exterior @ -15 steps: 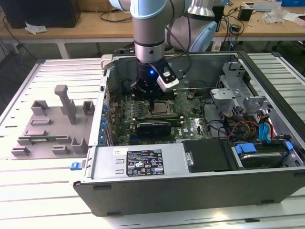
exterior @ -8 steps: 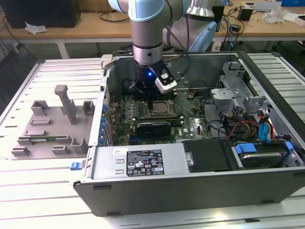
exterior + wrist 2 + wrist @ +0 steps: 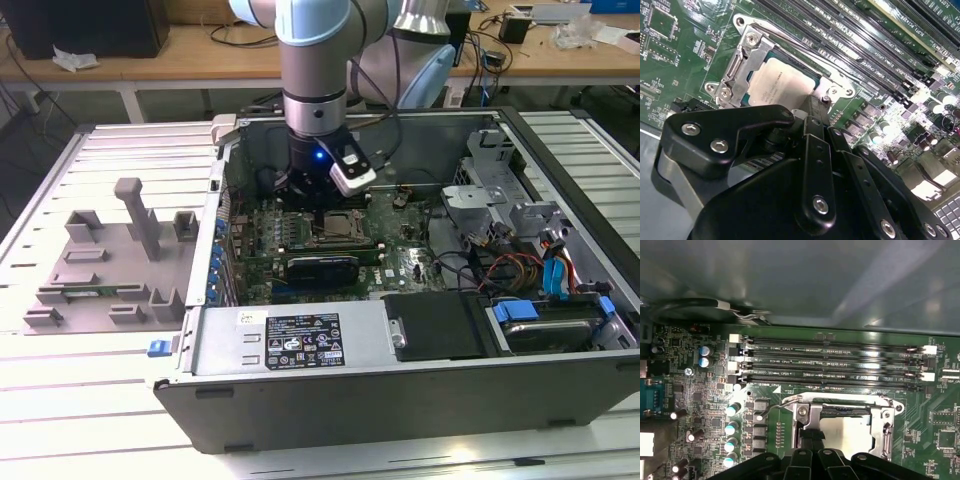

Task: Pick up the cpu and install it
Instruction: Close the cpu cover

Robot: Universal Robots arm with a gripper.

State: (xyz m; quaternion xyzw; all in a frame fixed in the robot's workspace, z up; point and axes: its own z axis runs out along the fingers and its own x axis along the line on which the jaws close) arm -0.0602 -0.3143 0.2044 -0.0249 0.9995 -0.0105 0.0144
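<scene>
The cpu [image 3: 777,82] [image 3: 846,432], a silvery square chip, lies flat inside the metal-framed socket [image 3: 740,60] [image 3: 807,412] [image 3: 337,228] on the green motherboard. My gripper [image 3: 320,208] [image 3: 811,102] [image 3: 811,436] hangs low over the socket from the arm inside the open computer case. In both wrist views its black fingers [image 3: 812,125] stand close together, shut, with the tips at one edge of the cpu. Nothing shows between them. The gripper body hides the near part of the chip.
Memory slots [image 3: 830,365] run beside the socket. A black expansion card [image 3: 320,268] lies in front of it, and the power supply [image 3: 290,340] is nearer still. Cables and drive bays [image 3: 530,270] fill the exterior view's right. A grey fixture tray [image 3: 110,265] sits outside the case.
</scene>
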